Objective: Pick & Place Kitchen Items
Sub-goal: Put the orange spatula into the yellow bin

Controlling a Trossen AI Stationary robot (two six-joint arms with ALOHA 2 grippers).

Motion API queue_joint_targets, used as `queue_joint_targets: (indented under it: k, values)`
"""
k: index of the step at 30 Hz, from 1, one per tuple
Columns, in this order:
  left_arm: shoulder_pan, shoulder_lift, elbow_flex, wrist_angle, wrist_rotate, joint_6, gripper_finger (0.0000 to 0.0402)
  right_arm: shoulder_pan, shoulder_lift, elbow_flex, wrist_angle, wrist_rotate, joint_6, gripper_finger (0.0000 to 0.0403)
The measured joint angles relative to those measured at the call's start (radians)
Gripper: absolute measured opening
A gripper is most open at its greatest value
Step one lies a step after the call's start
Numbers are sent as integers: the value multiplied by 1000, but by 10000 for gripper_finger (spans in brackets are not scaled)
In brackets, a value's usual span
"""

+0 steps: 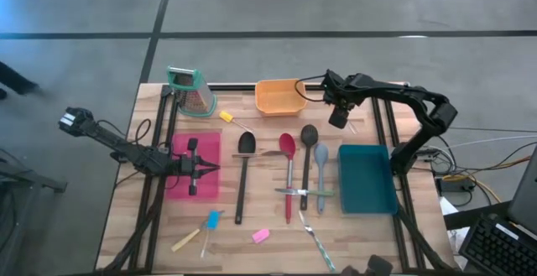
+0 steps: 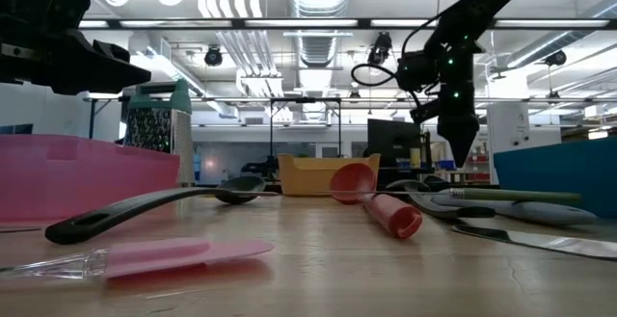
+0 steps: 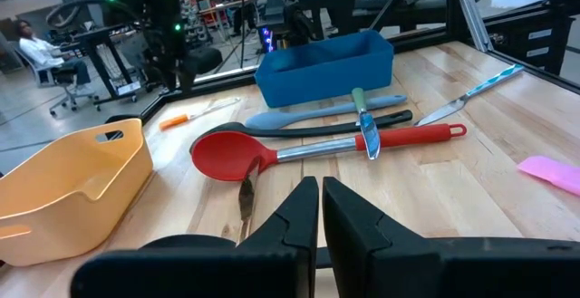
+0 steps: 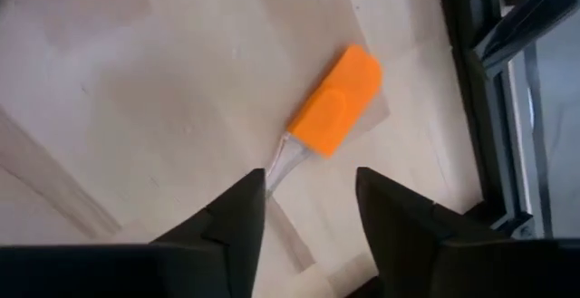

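So the right gripper (image 4: 308,209) is hovering over the far-right part of the bench (image 1: 252,251), just right of the orange tub (image 1: 278,97), fingers (image 4: 231,221) spread and pointing down. Straight under them lies the orange-tipped tool (image 4: 333,110), flat on the wood, clear handle running back toward the gap between the fingers. Not touching yet afaict. My guess is it's lining up on the thin handle bc the wide orange end won't fit between the fingers as easily.

Left gripper (image 1: 200,169) sits over the pink tray (image 1: 207,146), well left of the tub, fingers (image 3: 294,216) pressed together w/ nothing between them. Looks like it's just waiting.

Rest of the stuff is laid out in front of the tub: black spoon (image 1: 243,175), red spoon (image 1: 288,175), a dark spoon (image 1: 307,163) and pale-blue spoon (image 1: 321,171) side by side, w/ a knife (image 1: 304,192) lying across the last three. The blue bin (image 1: 366,179) sits just right of those, prob where things go, and it looks unfilled. Grater (image 1: 191,91) stands left of the tub, yellow tool (image 1: 226,117) between them. Blue tool (image 1: 211,221) and pink tool (image 1: 261,236) are up front near the bench edge. So basically nothing sorted yet imo.
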State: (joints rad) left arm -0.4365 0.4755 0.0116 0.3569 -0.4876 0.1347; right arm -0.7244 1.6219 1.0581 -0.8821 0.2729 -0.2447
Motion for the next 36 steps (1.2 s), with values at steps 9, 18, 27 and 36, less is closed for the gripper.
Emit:
queue_joint_targets:
  k: [9, 18, 27, 36]
  values:
    - [0, 0, 0, 0, 0, 0, 23, -28, 4, -6, 7, -45, 2, 200]
    - [0, 0, 0, 0, 0, 0, 23, -51, 47, -2, 85, -67, -15, 186]
    - [0, 0, 0, 0, 0, 0, 23, -127, 81, 18, 84, -66, -10, 168]
    - [0, 0, 0, 0, 0, 0, 23, -136, 107, 18, 95, -72, 2, 177]
